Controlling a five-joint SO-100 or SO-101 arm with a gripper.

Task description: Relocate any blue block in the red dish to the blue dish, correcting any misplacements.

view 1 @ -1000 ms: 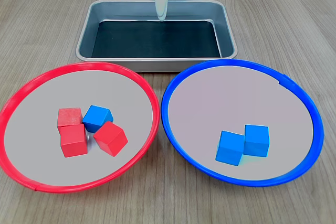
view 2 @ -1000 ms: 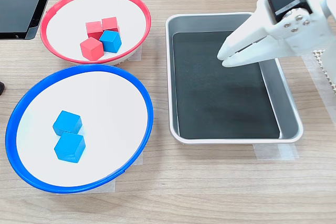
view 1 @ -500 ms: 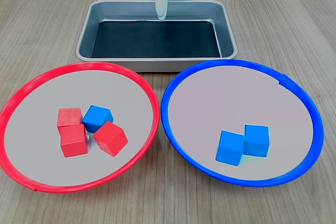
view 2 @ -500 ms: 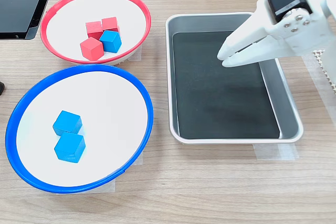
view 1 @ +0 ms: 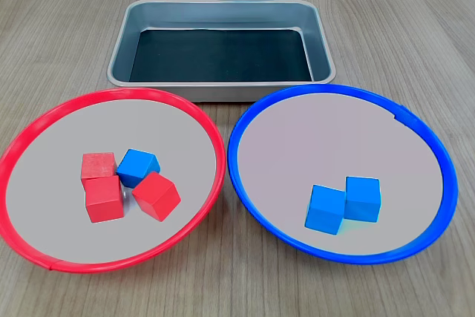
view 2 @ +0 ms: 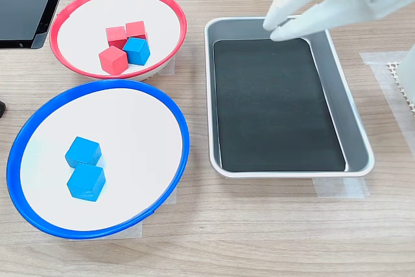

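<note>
The gripper (view 2: 277,23), nearly shut w/ nothing held, has been lifted since 0.5 s ago, so the blue block (view 2: 136,50) in the red dish (view 2: 174,10) is untouched.

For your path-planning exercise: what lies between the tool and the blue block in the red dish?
In the second exterior view: tray rim, bare table, the dish's red rim.

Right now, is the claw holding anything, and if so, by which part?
Nothing is held. The claw hangs empty above the metal tray, its jaws close together, and the blue block sits untouched in the red dish.
</note>
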